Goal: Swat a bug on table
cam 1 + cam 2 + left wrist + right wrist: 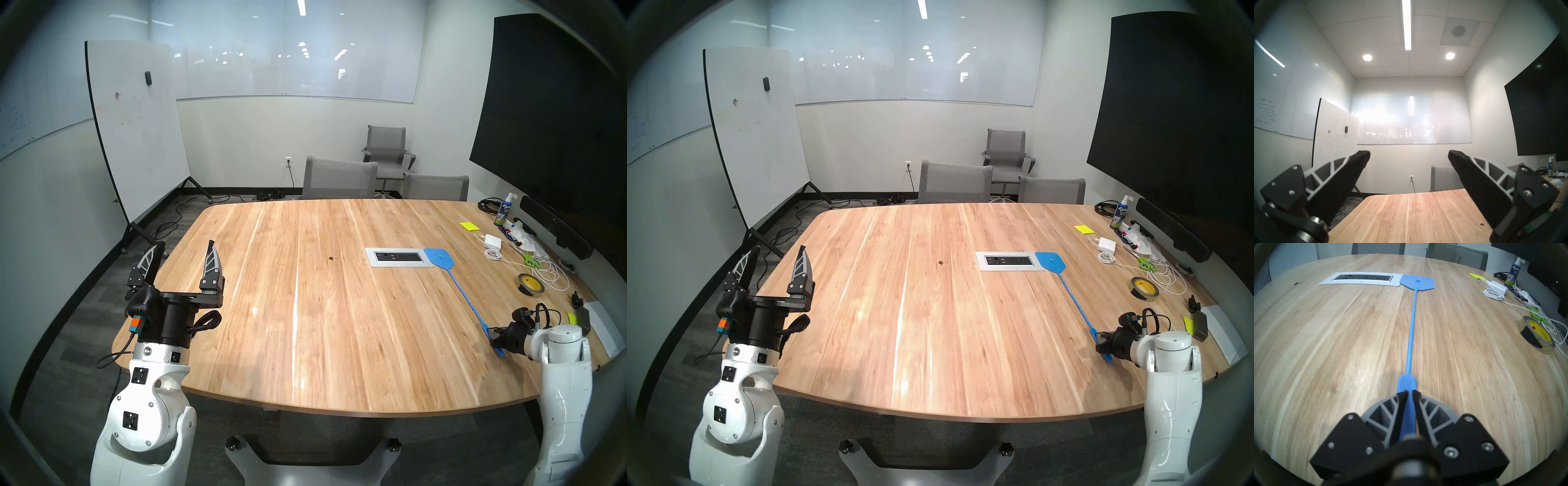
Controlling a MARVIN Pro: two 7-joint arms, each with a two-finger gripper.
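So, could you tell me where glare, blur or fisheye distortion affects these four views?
Head views: the table edge bows and ceiling-light streaks glare on the wood, though the bug stays sharp. Left wrist view: the wall whiteboard is washed out by haze. Right wrist view: the fly swatter is crisp, but the planks smear toward the rim.

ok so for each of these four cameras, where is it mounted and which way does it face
Head stereo left: above, facing the light-wood table; both arms show.
Head stereo right: nearly identical; open left gripper.
Left wrist: faces upward to the far wall; own fingers.
Right wrist: looks along the blue plastic fly swatter in the right gripper.
All share the tiny dark bug.
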